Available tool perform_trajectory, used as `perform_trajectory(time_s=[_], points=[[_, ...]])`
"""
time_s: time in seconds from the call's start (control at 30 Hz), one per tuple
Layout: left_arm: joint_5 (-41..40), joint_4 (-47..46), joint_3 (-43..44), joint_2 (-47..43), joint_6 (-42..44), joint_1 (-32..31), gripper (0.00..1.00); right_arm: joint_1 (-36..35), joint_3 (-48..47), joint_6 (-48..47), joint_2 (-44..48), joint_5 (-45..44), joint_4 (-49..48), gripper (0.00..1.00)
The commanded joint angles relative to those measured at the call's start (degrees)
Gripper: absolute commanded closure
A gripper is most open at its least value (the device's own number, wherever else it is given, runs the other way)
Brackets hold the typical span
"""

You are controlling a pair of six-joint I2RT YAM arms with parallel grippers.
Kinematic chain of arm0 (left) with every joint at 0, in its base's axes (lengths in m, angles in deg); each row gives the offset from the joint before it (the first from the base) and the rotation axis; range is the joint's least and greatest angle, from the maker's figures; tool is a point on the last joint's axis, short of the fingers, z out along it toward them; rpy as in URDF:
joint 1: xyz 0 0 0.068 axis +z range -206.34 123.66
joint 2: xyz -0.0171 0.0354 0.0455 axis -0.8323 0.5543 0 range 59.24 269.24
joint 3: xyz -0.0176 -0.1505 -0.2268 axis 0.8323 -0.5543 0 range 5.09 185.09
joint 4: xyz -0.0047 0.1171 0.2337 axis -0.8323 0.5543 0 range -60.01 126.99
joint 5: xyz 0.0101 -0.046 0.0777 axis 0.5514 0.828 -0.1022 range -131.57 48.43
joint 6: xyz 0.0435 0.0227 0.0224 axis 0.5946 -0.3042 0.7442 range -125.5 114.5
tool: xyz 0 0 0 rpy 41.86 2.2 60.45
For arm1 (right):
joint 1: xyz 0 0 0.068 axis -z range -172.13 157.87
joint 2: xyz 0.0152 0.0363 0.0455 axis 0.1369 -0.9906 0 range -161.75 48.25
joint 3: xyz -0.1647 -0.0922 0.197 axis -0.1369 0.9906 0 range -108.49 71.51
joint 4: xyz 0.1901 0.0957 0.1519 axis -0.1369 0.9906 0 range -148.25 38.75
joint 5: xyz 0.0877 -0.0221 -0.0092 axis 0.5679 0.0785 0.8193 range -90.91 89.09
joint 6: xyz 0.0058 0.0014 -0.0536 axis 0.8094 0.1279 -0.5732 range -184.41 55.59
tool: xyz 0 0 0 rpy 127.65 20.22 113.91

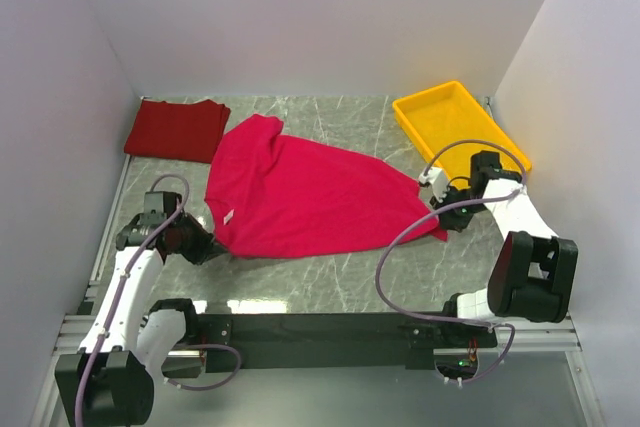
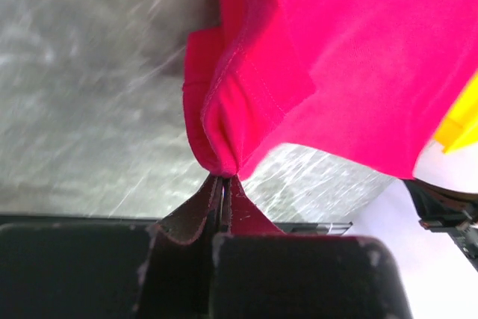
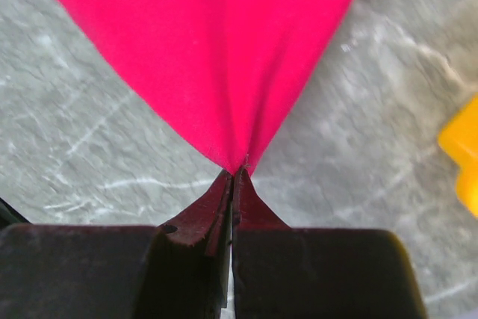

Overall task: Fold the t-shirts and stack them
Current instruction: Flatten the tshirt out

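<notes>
Here, the left gripper and right gripper each clamp an edge of the crimson t-shirt spread across the middle of the table; the folded maroon t-shirt lies at its far-left corner.

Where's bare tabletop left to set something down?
Free: the back strip between the maroon shirt and the yellow tray, and the near strip between the crimson shirt and the black base rail. Crowded: centre, under the crimson shirt.
</notes>
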Motion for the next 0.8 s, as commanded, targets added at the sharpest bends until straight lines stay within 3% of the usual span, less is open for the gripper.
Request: perform_trajectory(time_s=[0.0, 0.17, 0.37, 0.47, 0.53, 0.57, 0.67, 0.77], points=[[1.2, 4.2, -0.7, -0.7, -2.5, -0.2, 1.00, 3.2, -1.4, -2.4, 1.9, -0.6, 1.7, 1.00], [-0.2, 8.2, 3.9, 0.0, -1.3, 0.6, 1.00, 5.5, -3.3, -3.5, -1.2, -1.0, 3.2, 1.00], [-0.5, 16.3, 10.9, -1.8, 1.9, 2.7, 1.00, 5.9, -1.3, -15.1, 1.9, 1.8, 13.1, 1.00], [3.0, 20.2, 8.3, -3.3, 4.6, 2.7, 1.00, 6.1, 0.5, -19.5, 3.9, 0.4, 15.6, 0.93], [4.3, 23.6, 7.3, -4.9, 6.4, 2.7, 0.98, 6.7, -0.2, -20.8, 4.5, 1.7, 16.9, 0.71], [3.7, 25.0, 8.0, -6.6, 7.3, 2.8, 0.74, 7.4, -2.7, -20.6, 4.5, 3.2, 18.7, 0.60], [-2.4, 29.3, 15.7, -8.5, 8.1, 2.8, 0.39, 7.6, -10.1, -18.2, 2.1, 9.3, 21.6, 0.51], [-7.6, 28.6, 23.4, -6.8, 8.8, 2.8, 0.32, 6.6, -16.5, -9.7, -2.4, 13.8, 18.1, 0.47]])
